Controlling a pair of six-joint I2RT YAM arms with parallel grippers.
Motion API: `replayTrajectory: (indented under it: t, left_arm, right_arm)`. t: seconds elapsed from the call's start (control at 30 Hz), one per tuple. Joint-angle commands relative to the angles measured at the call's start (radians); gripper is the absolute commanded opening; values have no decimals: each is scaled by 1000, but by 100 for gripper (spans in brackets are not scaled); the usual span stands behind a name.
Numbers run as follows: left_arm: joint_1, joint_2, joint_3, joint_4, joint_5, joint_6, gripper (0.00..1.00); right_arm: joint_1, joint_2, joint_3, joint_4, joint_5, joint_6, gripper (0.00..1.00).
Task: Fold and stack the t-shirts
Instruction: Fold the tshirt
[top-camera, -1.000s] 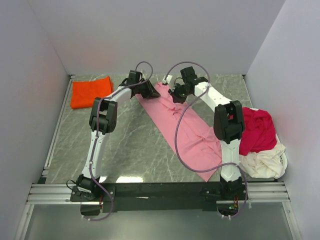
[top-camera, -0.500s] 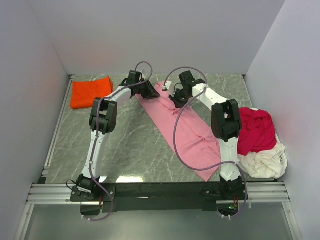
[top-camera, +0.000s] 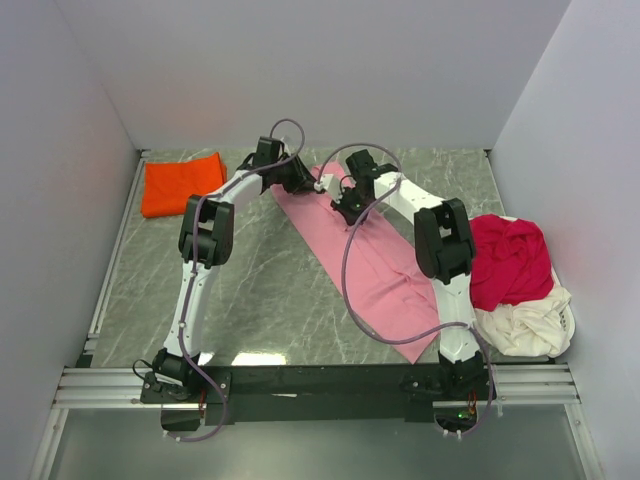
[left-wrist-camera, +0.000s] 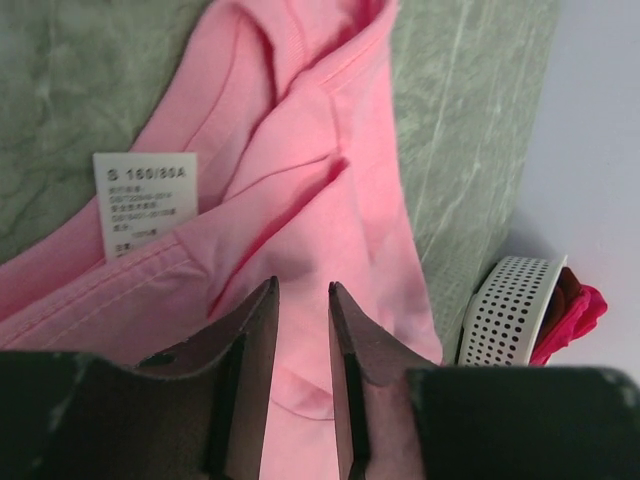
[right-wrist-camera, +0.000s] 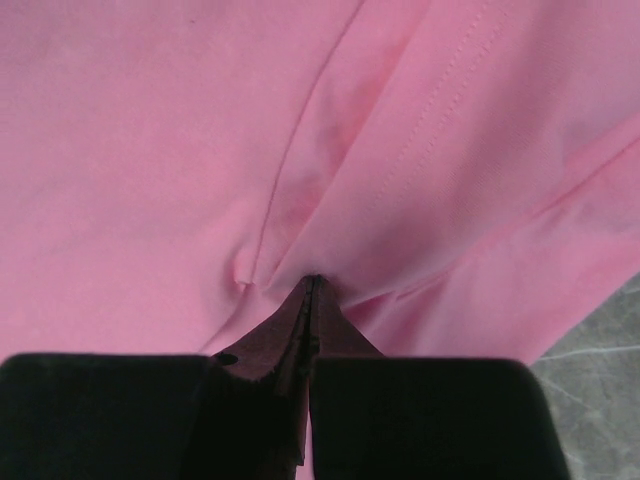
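A light pink t-shirt (top-camera: 385, 270) lies in a long diagonal strip across the grey table. At its far end my left gripper (top-camera: 303, 180) hovers low, its jaws (left-wrist-camera: 302, 288) a narrow gap apart with only pink cloth (left-wrist-camera: 330, 200) seen beneath, beside the white size label (left-wrist-camera: 147, 200). Just right of it, my right gripper (top-camera: 345, 203) is shut on a pinch of the pink t-shirt (right-wrist-camera: 150, 150), and creases fan out from its tips (right-wrist-camera: 312, 280). A folded orange-red t-shirt (top-camera: 182, 186) sits at the far left. Crimson (top-camera: 512, 258) and cream (top-camera: 525, 322) t-shirts are heaped at the right.
A white perforated basket (left-wrist-camera: 510, 305) holds the crimson and cream heap by the right wall. Pale walls close in the table on the left, back and right. The arms' bases and a metal rail (top-camera: 320, 385) run along the near edge.
My right gripper has moved a little nearer with its pinch of pink cloth. The shirt's far end is about as wide as before. The left gripper barely shifted.
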Motion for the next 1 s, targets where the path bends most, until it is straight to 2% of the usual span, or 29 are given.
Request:
replayTrajectory:
  t: [0.0, 0.17, 0.3, 0.43, 0.53, 0.73, 0.83, 0.97]
  left_arm:
    - [5, -22, 59, -1, 16, -7, 33]
    - [22, -90, 52, -9, 18, 12, 39]
    - [45, -209, -34, 0, -10, 61, 45]
    - [56, -376, -223, -18, -94, 151, 49]
    - [53, -456, -353, -33, -154, 203, 49]
    - [53, -509, -514, -81, -295, 233, 43]
    - [53, -480, -511, -107, -341, 231, 41]
    - [54, -403, -443, -176, -413, 234, 32]
  right_arm:
    - [11, 28, 20, -7, 29, 13, 0]
    - [-4, -26, 56, -11, 26, 42, 1]
    - [-39, -147, 82, -30, -26, 76, 9]
    - [-70, -283, -22, -25, -112, 74, 25]
    - [-73, -406, -172, 12, -172, 70, 31]
    - [-73, -621, -418, 75, -260, 88, 33]
    - [-71, -688, -483, 87, -269, 99, 33]
    - [-73, -744, -521, 76, -284, 111, 34]
